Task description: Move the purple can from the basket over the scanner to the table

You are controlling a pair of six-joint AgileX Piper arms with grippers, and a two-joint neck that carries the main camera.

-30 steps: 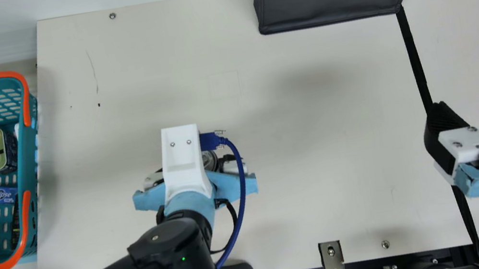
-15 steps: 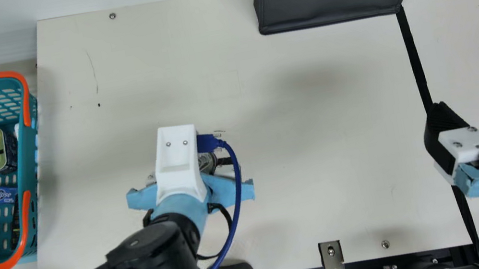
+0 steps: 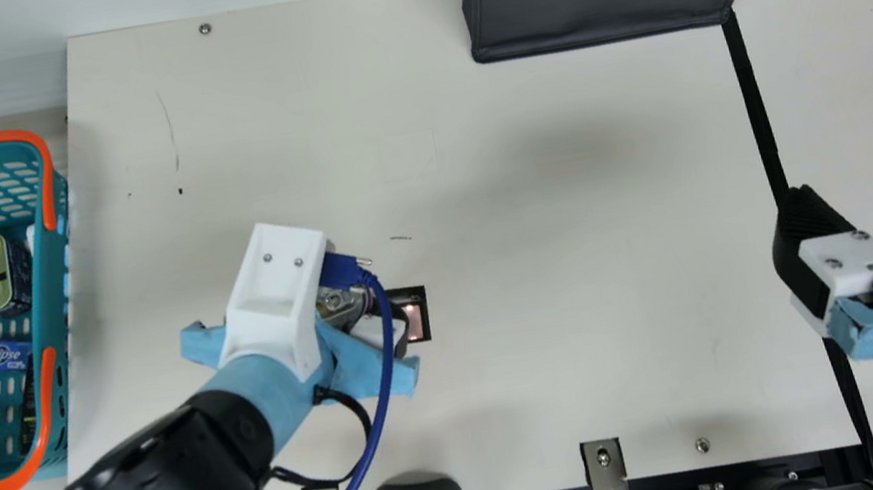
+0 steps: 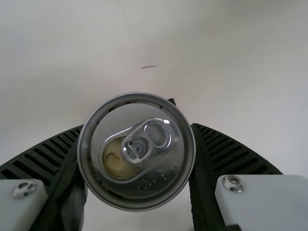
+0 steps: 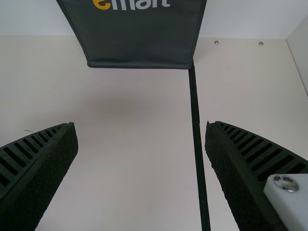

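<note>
Silver-lidded, the purple can (image 4: 144,190) sat clamped in the left end effector (image 4: 137,126) (the right end effector (image 5: 140,123) gaped), though a low swing could knock it against the bench (image 3: 588,299).

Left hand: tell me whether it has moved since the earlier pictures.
Yes. In the main view, the left hand has moved toward the basket, uncovering the dark-framed window in the table.
</note>
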